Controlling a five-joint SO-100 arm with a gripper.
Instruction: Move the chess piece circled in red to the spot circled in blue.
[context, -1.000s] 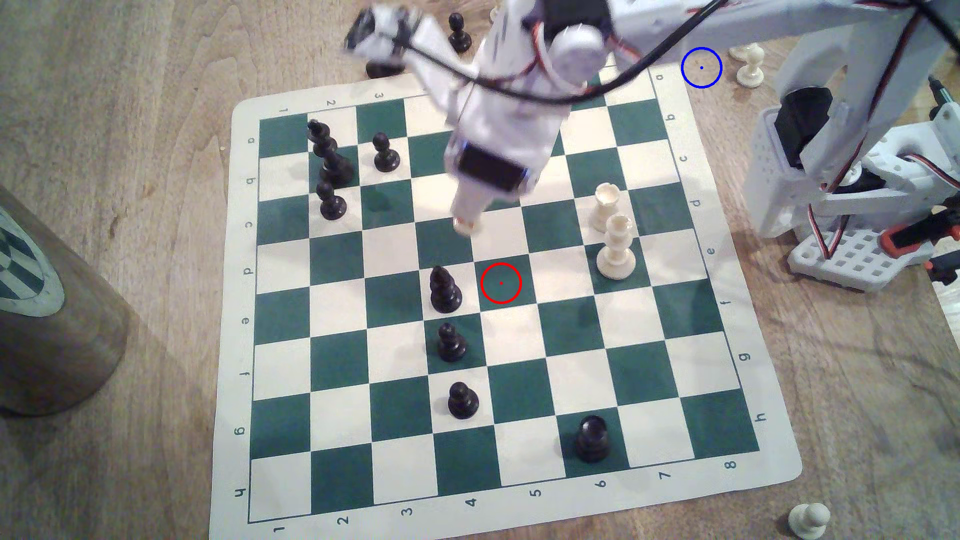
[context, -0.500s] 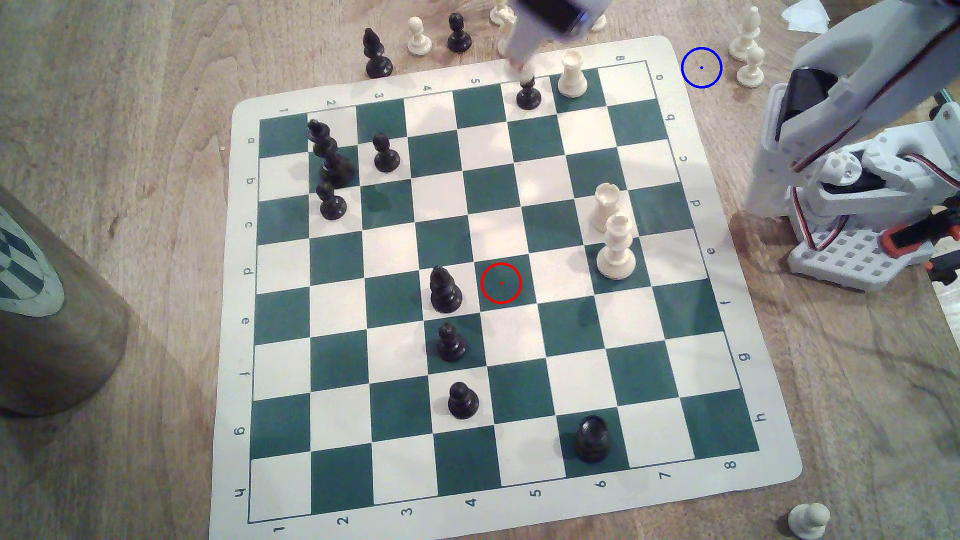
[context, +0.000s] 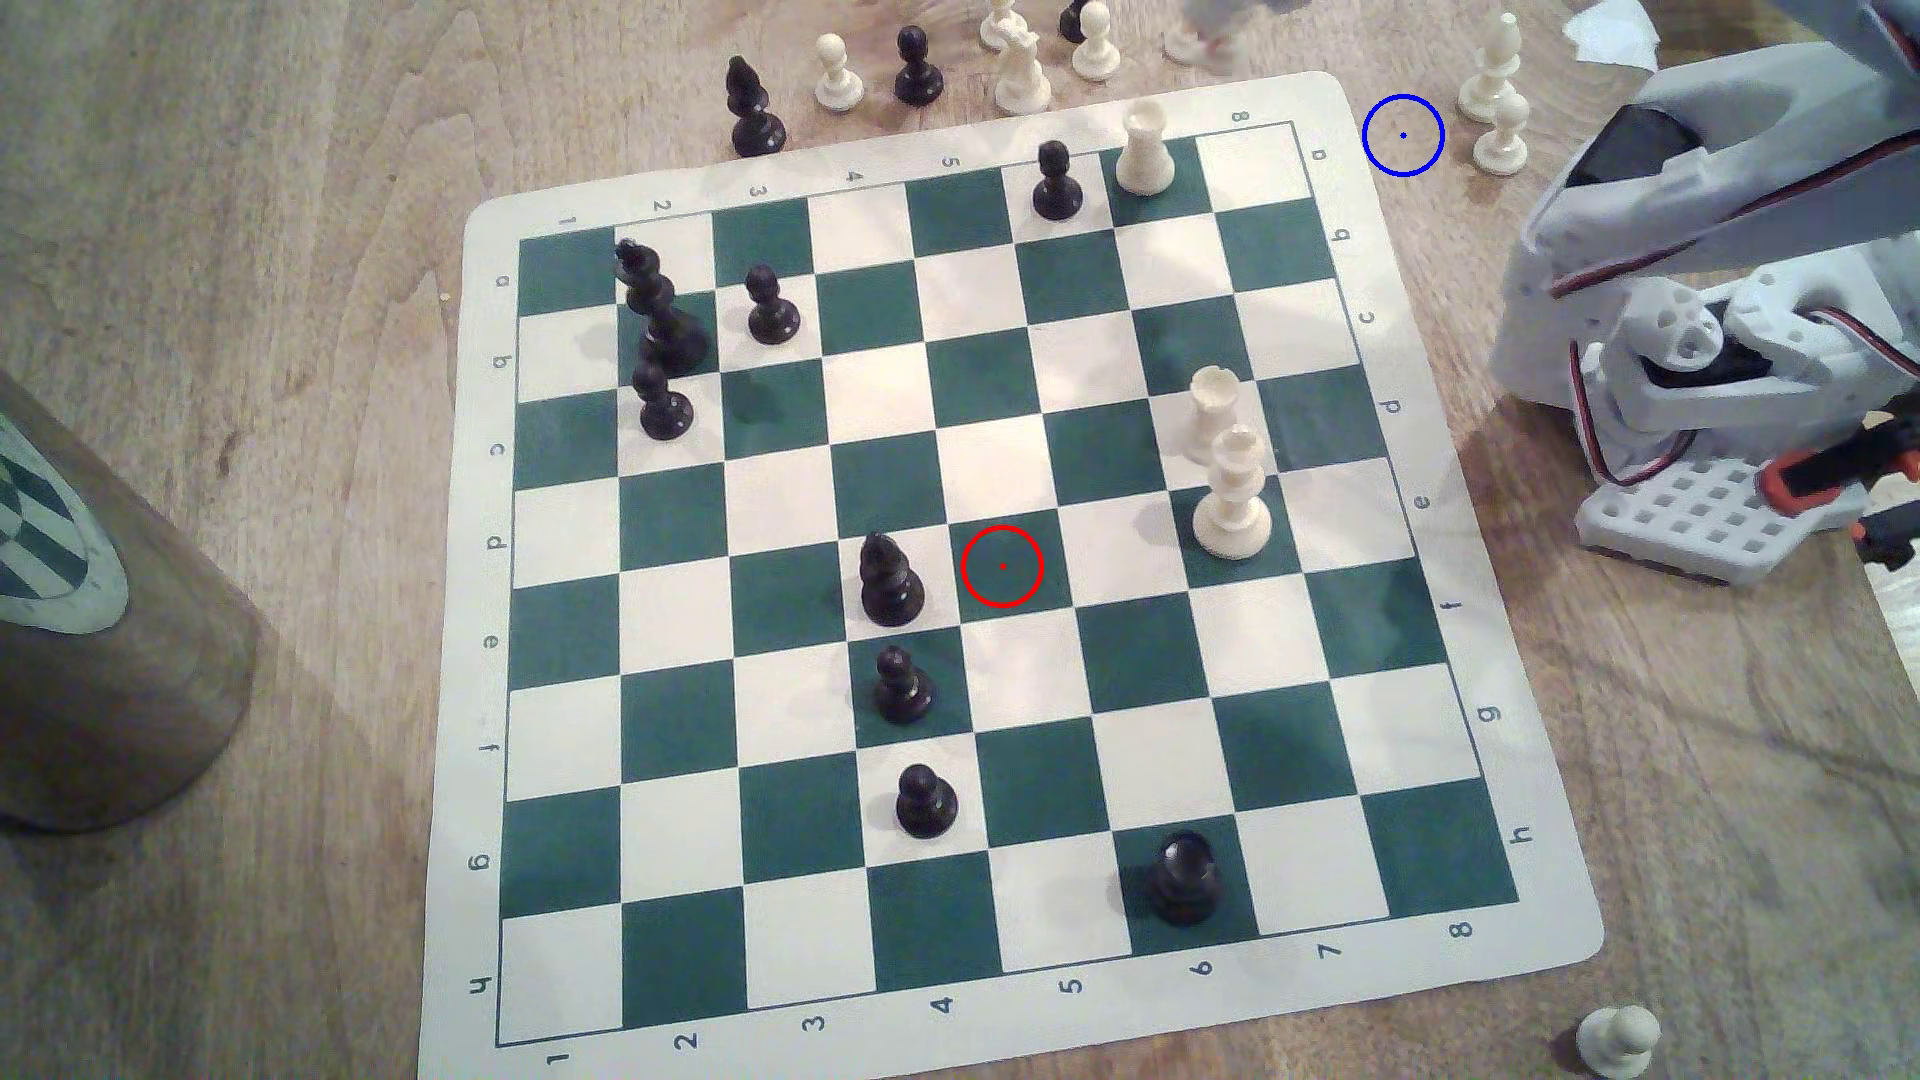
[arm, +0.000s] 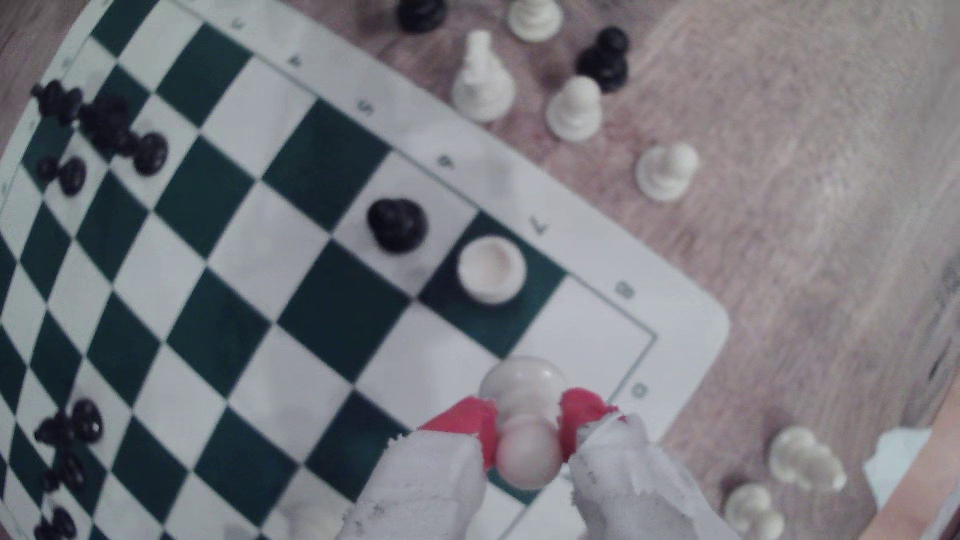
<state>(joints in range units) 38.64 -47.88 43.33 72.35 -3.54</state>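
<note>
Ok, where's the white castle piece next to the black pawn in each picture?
Exterior view: rook on a green far-edge square, second from the exterior view's right.
Wrist view: the rook, seen from above, on its green edge square, near the gripper holding the white pawn.
Shared landmark: the black pawn on the square beside it.

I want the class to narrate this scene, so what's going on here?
The arm's gripper is shut on a cream pawn, pinching its neck between red-tipped fingers above the corner of the chessboard. The red-ringed square is bare. The blue-ringed spot on the wood beside the board holds nothing yet.
</note>
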